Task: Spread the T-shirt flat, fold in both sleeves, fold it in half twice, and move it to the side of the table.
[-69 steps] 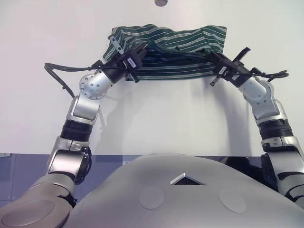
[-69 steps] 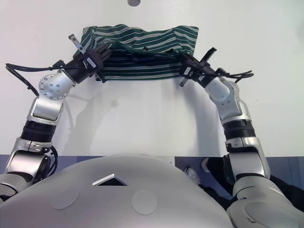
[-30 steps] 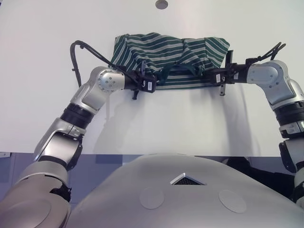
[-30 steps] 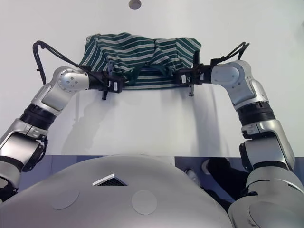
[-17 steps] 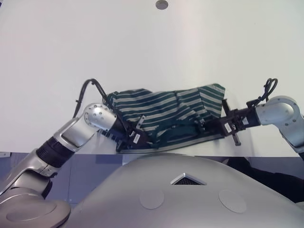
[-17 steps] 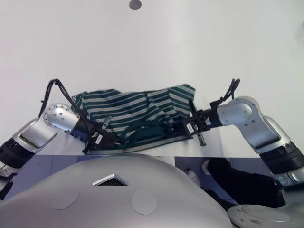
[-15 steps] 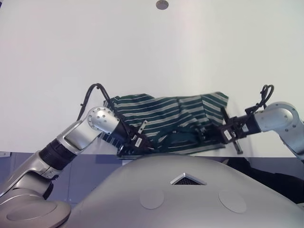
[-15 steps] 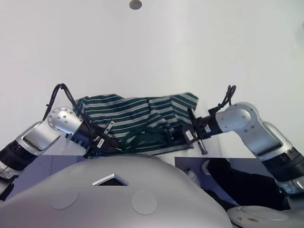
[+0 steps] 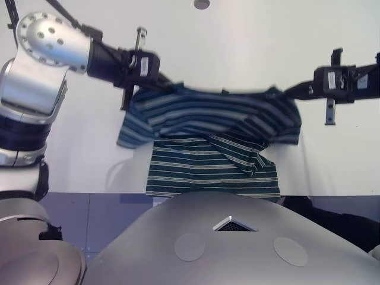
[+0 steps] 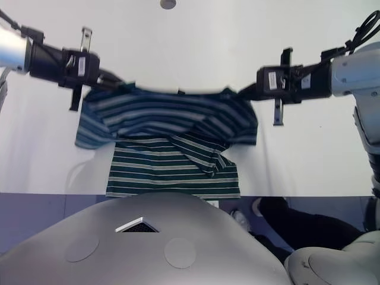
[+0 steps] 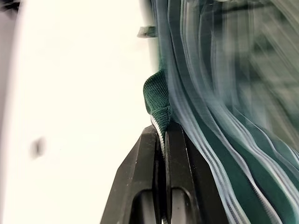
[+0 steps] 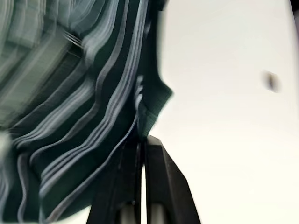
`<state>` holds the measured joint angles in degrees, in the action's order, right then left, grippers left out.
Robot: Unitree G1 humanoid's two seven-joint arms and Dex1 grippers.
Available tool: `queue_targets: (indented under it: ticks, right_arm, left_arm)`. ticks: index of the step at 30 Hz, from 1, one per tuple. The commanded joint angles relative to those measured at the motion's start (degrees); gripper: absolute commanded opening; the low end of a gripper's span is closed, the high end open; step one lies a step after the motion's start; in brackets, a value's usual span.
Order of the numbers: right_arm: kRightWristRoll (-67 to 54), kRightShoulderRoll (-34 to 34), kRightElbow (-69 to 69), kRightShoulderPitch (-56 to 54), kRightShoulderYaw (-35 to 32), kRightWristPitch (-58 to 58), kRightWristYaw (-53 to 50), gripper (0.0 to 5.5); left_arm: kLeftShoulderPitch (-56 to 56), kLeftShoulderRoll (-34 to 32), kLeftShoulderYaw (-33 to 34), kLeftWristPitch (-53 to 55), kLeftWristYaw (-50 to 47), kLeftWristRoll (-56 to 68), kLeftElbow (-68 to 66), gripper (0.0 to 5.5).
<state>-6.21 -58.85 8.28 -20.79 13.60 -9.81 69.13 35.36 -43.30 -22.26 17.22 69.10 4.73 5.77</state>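
Right fingers [image 12: 163, 191] tight on the striped T-shirt [image 12: 84, 116]'s edge, white table [image 12: 233, 116] behind.

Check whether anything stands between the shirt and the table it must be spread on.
Nothing visible does. The left gripper and right gripper each pinch the shirt, holding it over the table.

It looked like a robotics lab or test room: a plain white table [image 9: 237, 53] with a round grey cable port [image 9: 202, 4] near its far edge, standing over a smooth blue-grey floor [image 9: 107, 211].
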Motion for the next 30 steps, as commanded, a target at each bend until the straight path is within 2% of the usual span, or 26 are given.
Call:
queue_targets:
  ticks: [1, 3, 7, 10, 12, 16, 20, 26, 27, 30]
  right_arm:
    - [12.6, 10.6, -16.1, -11.1, 6.9, 7.8, -9.1, 0.02]
    - [20.4, 16.8, -25.8, -16.4, 11.1, 13.5, -15.7, 0.02]
    - [40.0, 31.4, -54.2, -29.4, 22.0, 22.2, -41.9, 0.02]
    - [47.1, 39.7, -69.8, -35.0, 25.8, 22.4, -58.2, 0.02]
    - [49.0, 44.0, -77.5, -37.5, 26.5, 21.5, -65.2, 0.02]
    - [47.7, 47.4, -84.0, -39.9, 23.3, 19.0, -71.9, 0.02]
    - [45.2, 47.7, -84.9, -40.9, 19.2, 17.6, -75.4, 0.84]
    - [42.0, 46.5, -83.9, -41.7, 14.3, 17.6, -79.3, 2.03]
    - [40.2, 46.1, -82.9, -41.2, 12.3, 18.5, -79.7, 2.16]
    - [31.7, 45.3, -73.7, -32.6, 4.7, 21.3, -77.3, 2.16]
  left_arm:
    - [7.2, 10.0, -4.9, -5.0, -12.4, -11.1, -17.0, 0.0]
    - [9.4, 13.9, -6.9, -9.7, -19.1, -16.6, -26.9, 0.0]
    - [15.8, 21.2, -11.3, -18.8, -38.4, -28.6, -53.7, 0.0]
    - [19.7, 26.3, -11.8, -19.6, -50.7, -32.8, -68.6, 0.0]
    - [20.8, 29.1, -10.3, -19.6, -56.3, -33.2, -75.2, 0.0]
    - [22.6, 30.9, -4.3, -19.7, -63.9, -30.0, -80.4, 0.0]
    - [24.7, 30.3, 0.2, -20.4, -69.4, -28.7, -81.1, 0.82]
    - [26.3, 30.0, 1.4, -23.8, -75.5, -30.3, -80.0, 1.91]
    - [26.6, 29.7, 4.3, -24.4, -76.5, -27.8, -79.0, 1.94]
    - [20.9, 31.4, 23.9, -21.6, -73.6, -7.0, -69.2, 1.94]
